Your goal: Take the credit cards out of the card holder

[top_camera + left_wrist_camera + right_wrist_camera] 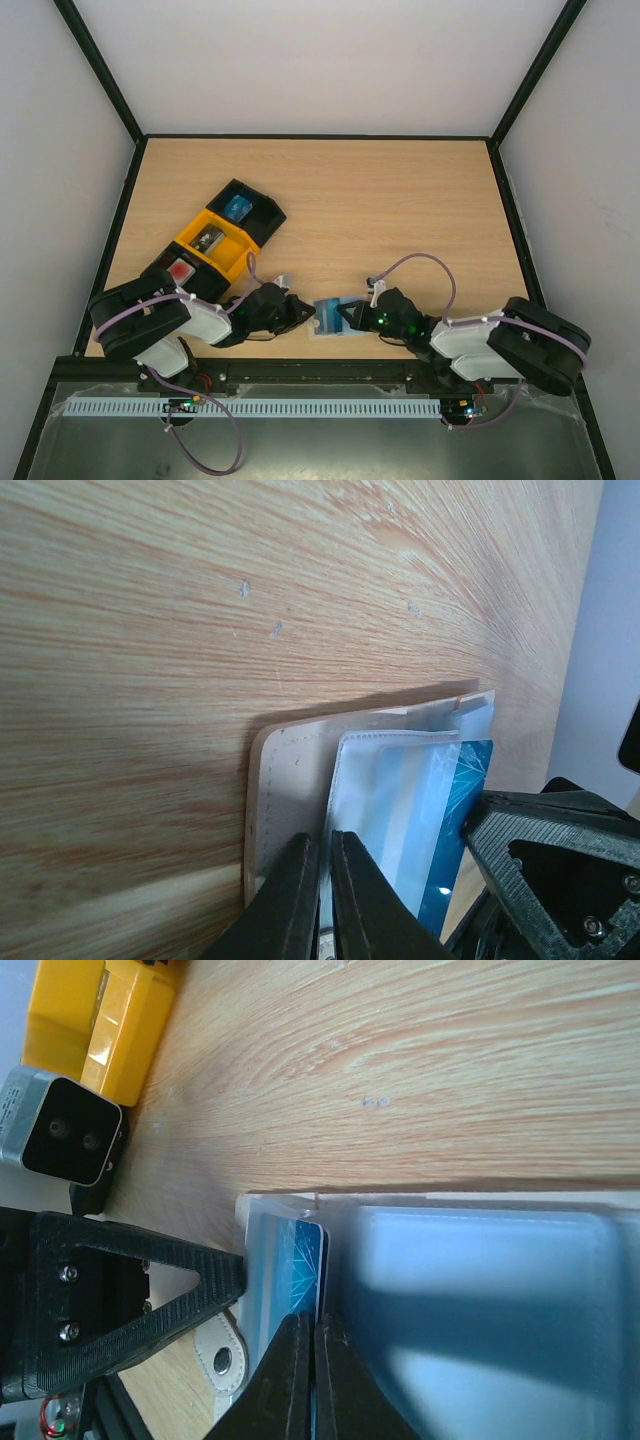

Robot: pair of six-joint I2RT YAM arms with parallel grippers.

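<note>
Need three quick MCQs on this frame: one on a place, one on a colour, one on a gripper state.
1. Where does the flat pale blue-grey card holder lie?
A far left corner; B between the left gripper and right gripper; C far right corner.
2. What colour is the thin patterned card poking from it?
A red; B green; C bright blue.
3. What is the left gripper's state?
A shut on the card holder's edge; B wide open; C out of view.

Key: B, the top view shows it between both sets of fingertips. C, both wrist views show bright blue. A, the left wrist view shows the fingers pinching the holder.
</note>
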